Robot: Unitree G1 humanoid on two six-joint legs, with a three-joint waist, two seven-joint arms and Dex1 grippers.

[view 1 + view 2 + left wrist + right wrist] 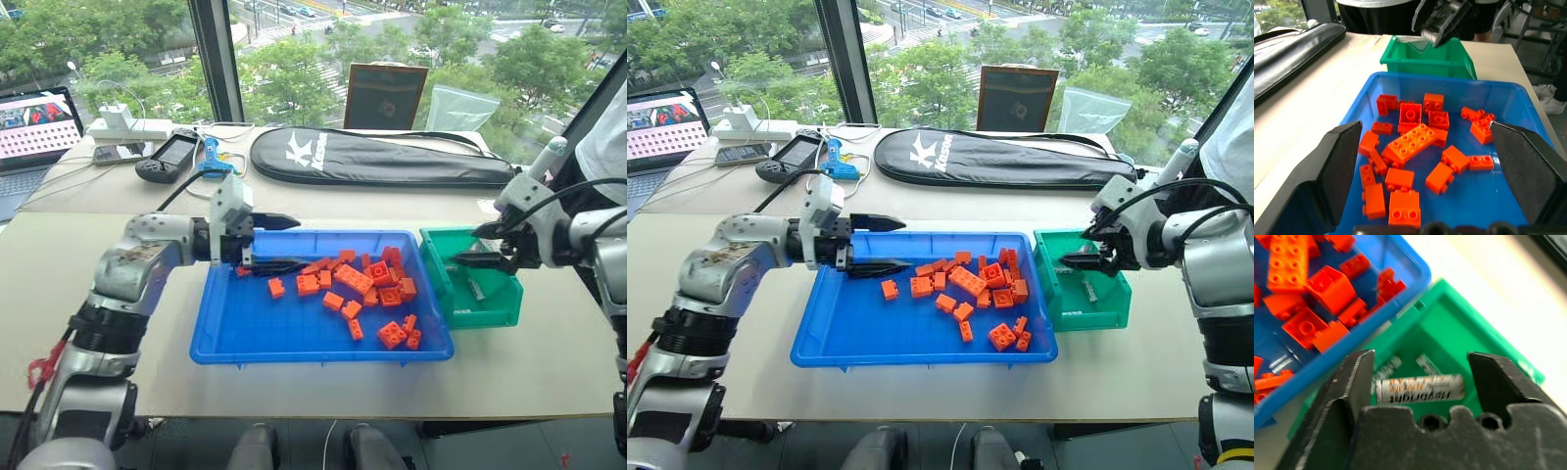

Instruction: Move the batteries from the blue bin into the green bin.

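Orange bricks (358, 286) crowd the blue bin (245, 338). Two batteries (1420, 388) lie in, and a third is falling into, the green bin (505, 308) by the worktop's (98, 294) right edge. Both the left end effector (279, 243) and right end effector (482, 245) are spread apart, holding nothing.

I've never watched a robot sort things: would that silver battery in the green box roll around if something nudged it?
Probably. The battery is a smooth round cylinder lying on its side in the green bin, so a nudge would likely roll it. The bin's walls should stop it. Its glossy wrapper looks slippery.

An upper-floor office or lab: a big window (294, 49) over street trees, an open laptop (34, 132), cabled gadgets on beige tables (59, 264).
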